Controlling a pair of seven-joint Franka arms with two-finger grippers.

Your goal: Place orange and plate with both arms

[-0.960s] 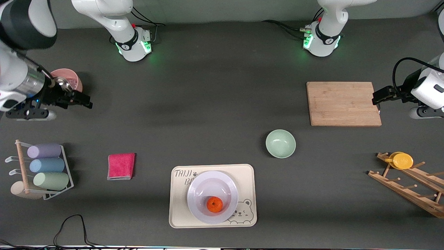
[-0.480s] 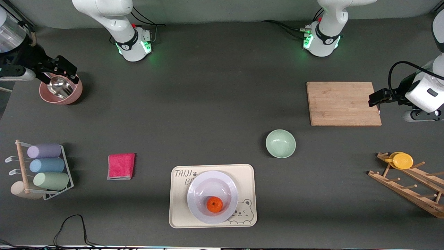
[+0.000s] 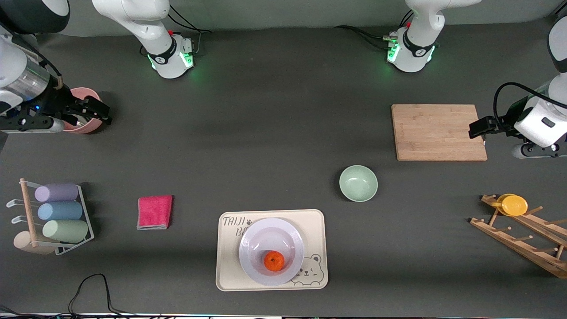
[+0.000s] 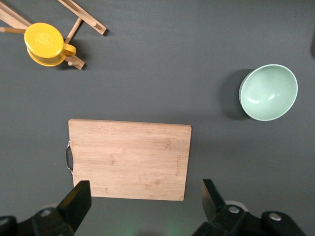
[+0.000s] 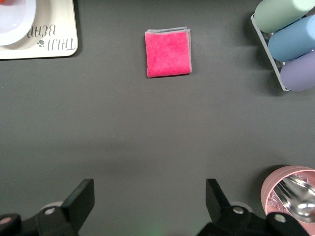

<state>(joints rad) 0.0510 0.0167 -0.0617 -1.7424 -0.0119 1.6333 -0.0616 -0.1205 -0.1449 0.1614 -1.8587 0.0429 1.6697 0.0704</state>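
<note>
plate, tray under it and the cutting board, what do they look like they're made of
The plate: glossy white, with glare on its rim, so likely glazed ceramic, possibly melamine.
The tray: matte beige with printed lettering and a bear, rounded corners; probably plastic.
The cutting board: pale wood with visible strip grain, bamboo-like, unvarnished look; the left wrist view shows a small metal handle at one end.

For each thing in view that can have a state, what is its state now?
orange: lying in the plate
plate: upright on the bear tray
green bowl: upright, empty
pink bowl: holds a metal spoon
left gripper: open, over the cutting board
right gripper: open, beside the pink bowl
</note>
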